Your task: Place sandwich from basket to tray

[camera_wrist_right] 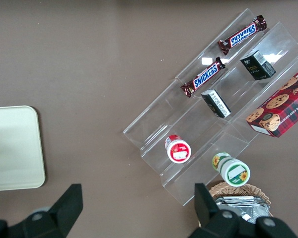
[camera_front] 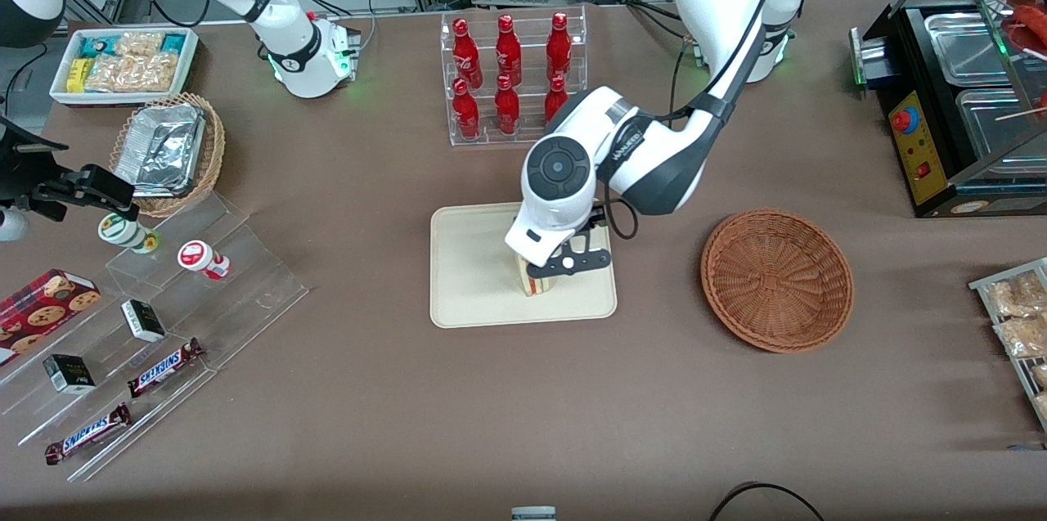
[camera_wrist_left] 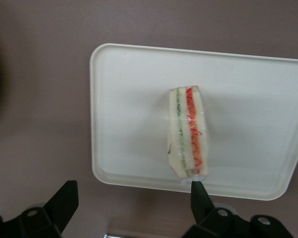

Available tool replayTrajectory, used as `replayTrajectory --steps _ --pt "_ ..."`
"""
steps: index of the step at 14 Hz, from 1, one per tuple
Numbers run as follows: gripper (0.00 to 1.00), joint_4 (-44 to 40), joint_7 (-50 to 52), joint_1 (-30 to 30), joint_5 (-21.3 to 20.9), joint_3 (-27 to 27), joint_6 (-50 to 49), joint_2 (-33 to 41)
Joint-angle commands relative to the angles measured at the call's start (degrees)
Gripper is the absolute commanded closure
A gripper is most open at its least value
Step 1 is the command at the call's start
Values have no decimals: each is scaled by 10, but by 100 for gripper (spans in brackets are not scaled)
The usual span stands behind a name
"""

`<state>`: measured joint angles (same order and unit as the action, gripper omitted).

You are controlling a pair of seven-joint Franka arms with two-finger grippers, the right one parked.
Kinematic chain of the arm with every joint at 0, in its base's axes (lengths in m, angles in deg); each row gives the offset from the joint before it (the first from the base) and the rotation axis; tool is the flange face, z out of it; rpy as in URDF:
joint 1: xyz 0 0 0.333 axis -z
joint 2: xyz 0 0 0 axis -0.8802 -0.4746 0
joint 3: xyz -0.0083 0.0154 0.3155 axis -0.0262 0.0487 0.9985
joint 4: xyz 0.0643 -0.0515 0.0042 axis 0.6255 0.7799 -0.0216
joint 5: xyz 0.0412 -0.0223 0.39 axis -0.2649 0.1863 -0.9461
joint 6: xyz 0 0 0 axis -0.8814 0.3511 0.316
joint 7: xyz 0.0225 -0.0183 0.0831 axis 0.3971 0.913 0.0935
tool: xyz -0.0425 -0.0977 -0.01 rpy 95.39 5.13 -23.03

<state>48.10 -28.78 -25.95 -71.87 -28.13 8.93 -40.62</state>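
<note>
Sandwich (camera_wrist_left: 187, 131) is on the tray (camera_wrist_left: 248, 89), standing on a narrow edge with the filling stripes up toward the wrist camera; red layer on one face side, green on the other. Its long axis runs across the tray's short dimension, one end close to the rim farthest from the front camera, the tip pointing at the tray's middle. Claw (camera_front: 564, 266) hovers directly above it, fingers (camera_wrist_left: 198, 196) spread wide, nothing pinched; one fingertip overlaps the sandwich's end in the wrist view, whether touching I can't tell. Risks, as I read them: wedge balanced on edge looks tippy, so a sideways drag down low could clip that end and knock it flat or nudge it over the rim onto the tabletop (camera_front: 368, 406). A straight vertical lift should avoid that. The wrap looks slick, so it may slide easily. Basket (camera_front: 777, 280) sits empty, toward the working arm's end, well apart from the tray.
</note>
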Motion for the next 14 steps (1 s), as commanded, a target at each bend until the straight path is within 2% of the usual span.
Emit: replayTrajectory --steps 1,10,14 --pt "0 51 -34 -27 -4 11 -21 65" --pt "0 99 -181 -110 3 16 -53 133" --pt "0 99 -189 -160 4 17 -65 156"
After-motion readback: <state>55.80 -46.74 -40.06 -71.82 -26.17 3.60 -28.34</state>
